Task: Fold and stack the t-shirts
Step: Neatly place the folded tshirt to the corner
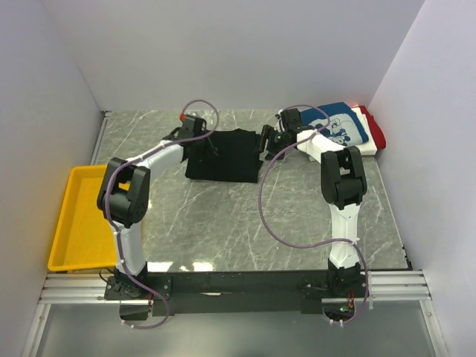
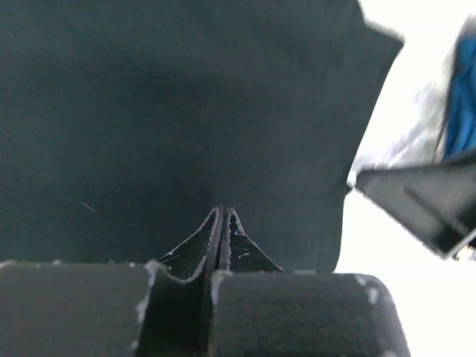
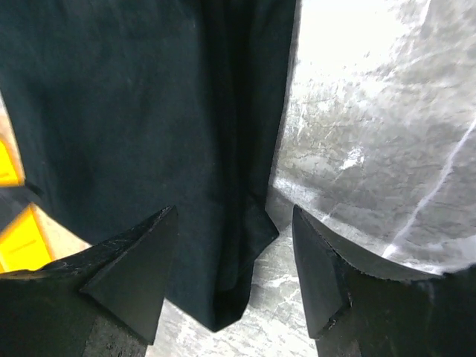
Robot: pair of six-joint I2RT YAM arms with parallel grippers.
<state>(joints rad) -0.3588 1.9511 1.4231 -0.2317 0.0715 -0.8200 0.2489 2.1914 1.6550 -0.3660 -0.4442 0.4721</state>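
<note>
Folded black t-shirt lies flat toward 12 o'clock on the marble table.
At its 9 o'clock edge the left gripper has its jaws pressed together. At its 3 o'clock edge the right gripper stands with jaws spread over the hem. The blue t-shirt and red t-shirt are piled at 2 o'clock, with the yellow tray at 8 o'clock.

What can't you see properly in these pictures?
- Black t-shirt: the left wrist view is too close, so the picture's edges cut it off.
- Corner pile, top view: the blue t-shirt covers whatever lies under it; only an edge of the red t-shirt shows.
- Yellow tray: the left arm hides part of its right side.
</note>
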